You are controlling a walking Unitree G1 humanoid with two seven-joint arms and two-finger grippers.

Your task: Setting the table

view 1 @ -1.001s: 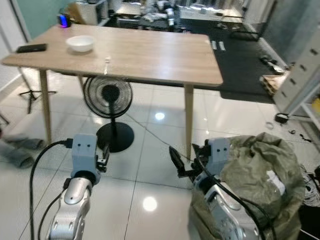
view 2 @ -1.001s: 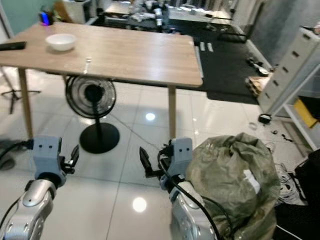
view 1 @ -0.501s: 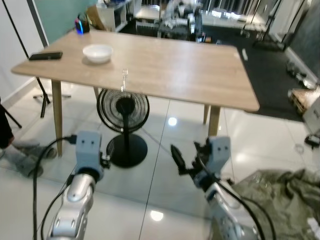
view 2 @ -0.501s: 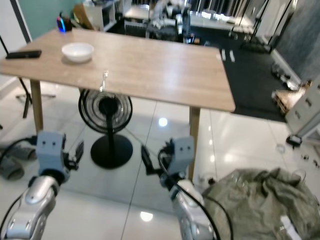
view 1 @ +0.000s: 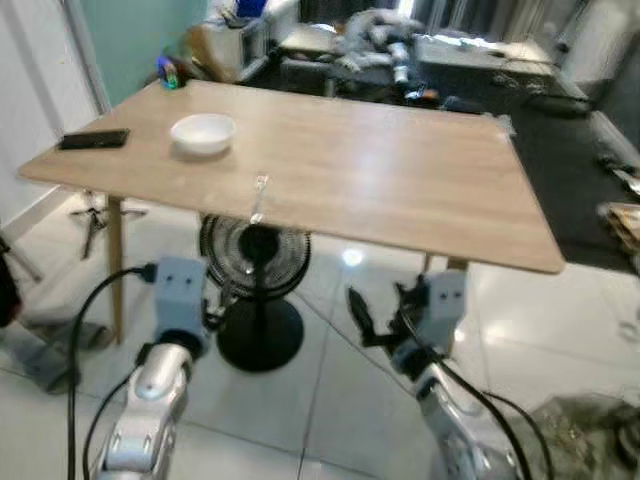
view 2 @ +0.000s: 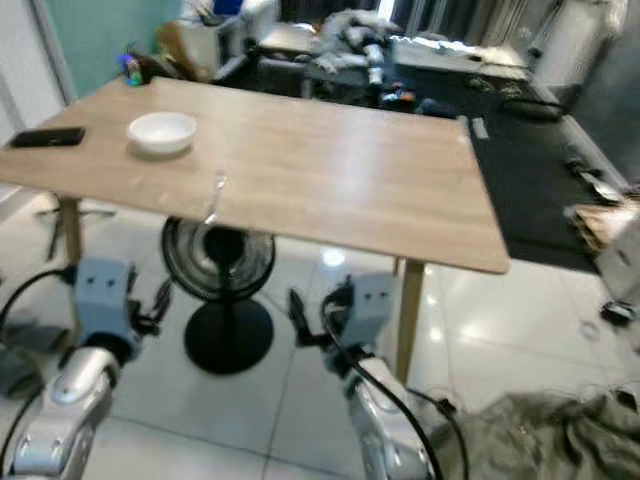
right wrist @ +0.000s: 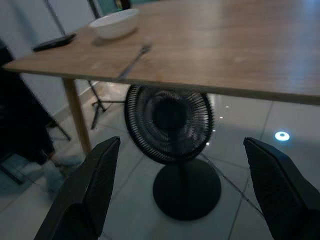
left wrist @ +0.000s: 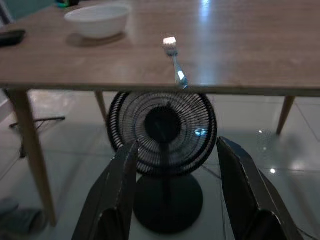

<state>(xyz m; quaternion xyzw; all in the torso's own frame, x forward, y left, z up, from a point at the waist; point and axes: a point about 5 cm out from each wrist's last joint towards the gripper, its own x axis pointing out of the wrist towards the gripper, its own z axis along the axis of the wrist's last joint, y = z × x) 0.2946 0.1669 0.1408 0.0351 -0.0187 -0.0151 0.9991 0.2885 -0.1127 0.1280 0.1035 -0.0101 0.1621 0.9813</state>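
A wooden table (view 1: 400, 190) was seen ahead of the robot, with a white bowl (view 1: 203, 133) set toward its left end and a dark phone (view 1: 93, 140) lying further left, near the corner. A metal fork (view 1: 259, 198) was laid at the near edge of the table, its handle reaching slightly past the edge, well apart from the bowl. Beneath the table a black floor fan (view 1: 255, 300) was stood on the glossy tiled floor (view 1: 330, 400). The left gripper (left wrist: 175, 195) was held low in front of the table, below the tabletop, with its two black fingers (left wrist: 117, 190) spread apart and nothing between them. The right gripper (right wrist: 180, 200) was likewise held below the table edge, its fingers (right wrist: 95, 185) parted widely and empty. Both were pointed toward the fan and the table's near edge. A crumpled green sack (view 2: 560, 440) was seen on the floor at the robot's right, and cluttered furniture was made out behind the table.
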